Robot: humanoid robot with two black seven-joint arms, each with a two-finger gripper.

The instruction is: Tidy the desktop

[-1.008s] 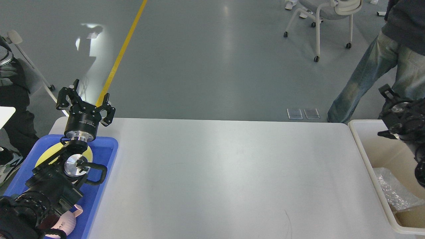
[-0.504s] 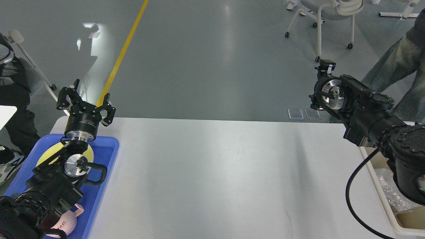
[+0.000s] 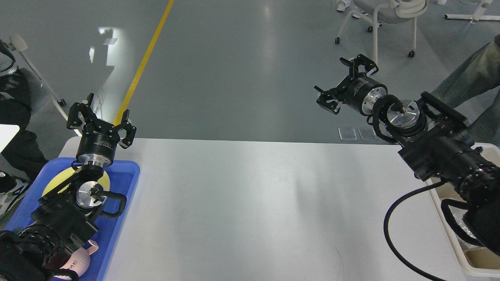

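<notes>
Grey shop floor with a yellow line (image 3: pixel 144 58) running off behind everything, and a wheeled chair (image 3: pixel 384 19) at the top right. Front and centre is the desktop (image 3: pixel 254 207), white and wide, filling most of my view from the near edge up to its far edge, and I can't spot a single loose item on it. So I reckon the tidying is basically finished and the step in hand is just parking the arms.

To do that well, I'd keep both arms high, swing them out slow, and watch the right arm's cable (image 3: pixel 394 234) hanging over the right edge so it doesn't snag the cream bin (image 3: pixel 449 230) sitting there.

My left gripper (image 3: pixel 100 121) hangs over the far left corner, fingers spread, holding nothing. My right gripper (image 3: pixel 345 84) is up past the far edge toward the right corner, fingers also apart and empty.

At the left edge sits the blue tray (image 3: pixel 125 183) with a yellow disc (image 3: pixel 52 183) in it and a pinkish thing (image 3: pixel 80 261) near the bottom. That one has letters on it, looks like "ME", but my arm covers the rest. The left gripper body has small print too, too tiny to read.
</notes>
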